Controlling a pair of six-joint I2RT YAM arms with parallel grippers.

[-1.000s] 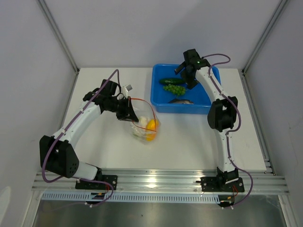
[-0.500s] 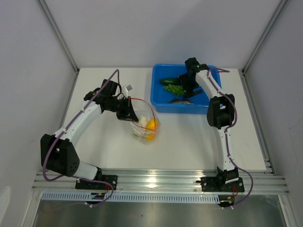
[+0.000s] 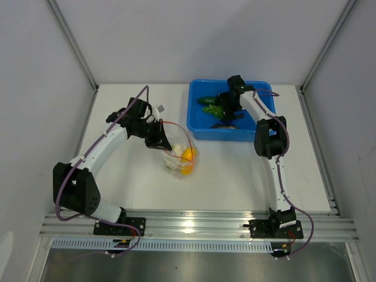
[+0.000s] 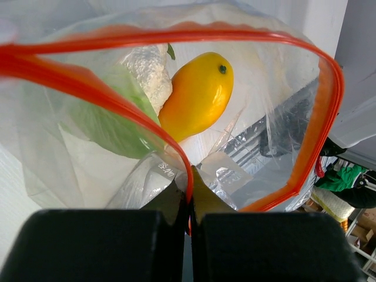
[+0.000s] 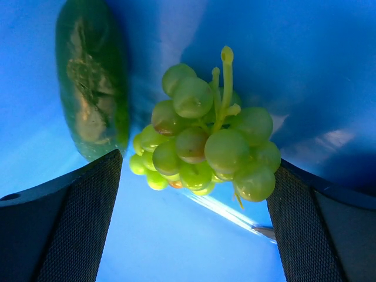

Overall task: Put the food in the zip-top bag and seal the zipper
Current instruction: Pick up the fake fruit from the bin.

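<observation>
Bagged: mango (image 4: 197, 94), cauliflower (image 4: 147, 70); outside the zip-top bag (image 4: 276, 100): cucumber (image 5: 91, 106), green cluster (image 5: 205, 147) framed by my wide-open, empty right gripper (image 5: 195, 161); zipper (image 4: 194, 29) unsealed, pinched tight in my left gripper (image 4: 189, 197).

The left gripper (image 3: 157, 137) holds the clear bag (image 3: 175, 160) with the mango (image 3: 188, 154) inside. The right gripper (image 3: 225, 107) hangs in the blue bin (image 3: 200, 130).

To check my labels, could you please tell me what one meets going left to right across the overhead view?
Left gripper → clear bag → blue bin.
</observation>
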